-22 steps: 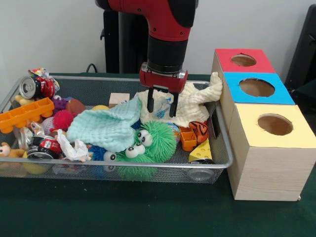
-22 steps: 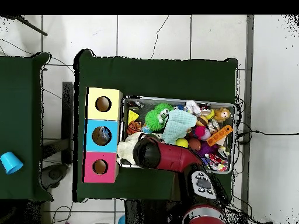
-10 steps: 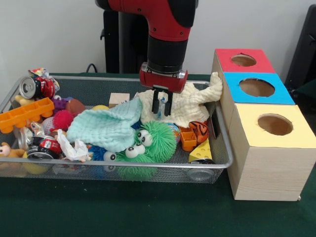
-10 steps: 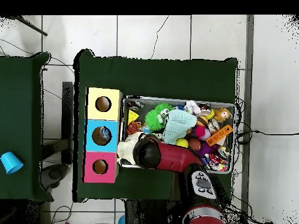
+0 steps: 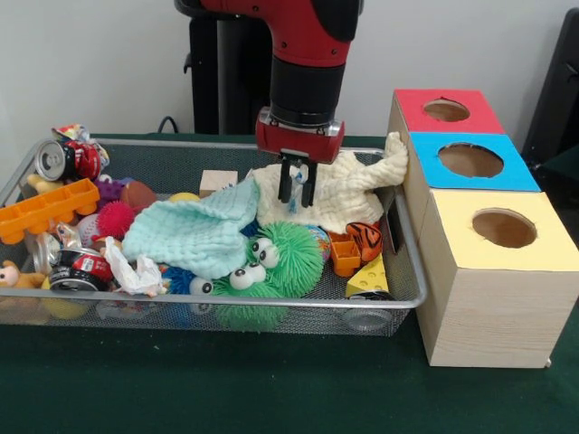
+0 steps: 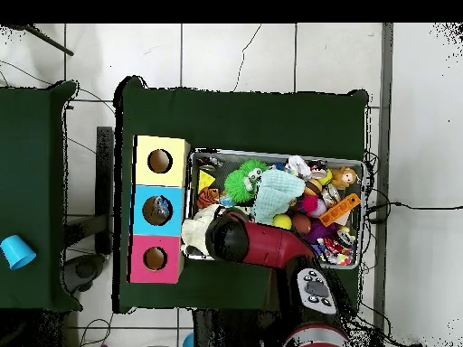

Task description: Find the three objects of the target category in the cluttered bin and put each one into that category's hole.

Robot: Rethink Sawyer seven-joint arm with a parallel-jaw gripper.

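Green cloth covers the table where the wire bin (image 5: 412, 271) sits against the row of boxes with the red (image 5: 446, 110), blue (image 5: 470, 160) and yellow hole (image 5: 503, 228). Over the cream cloth (image 5: 357, 194) at the bin's back, the gripper (image 5: 296, 192) has its fingers nearly together, pinching what seems a small pale scrap. It has risen slightly since half a second ago; the mint cloth (image 5: 194, 233) and green furry toy (image 5: 271, 262) lie unmoved.

A plain pale wall (image 5: 109, 63) stands behind; white floor tiles (image 6: 235, 54) surround two tables — both draped in dark green cloth (image 6: 244, 117).
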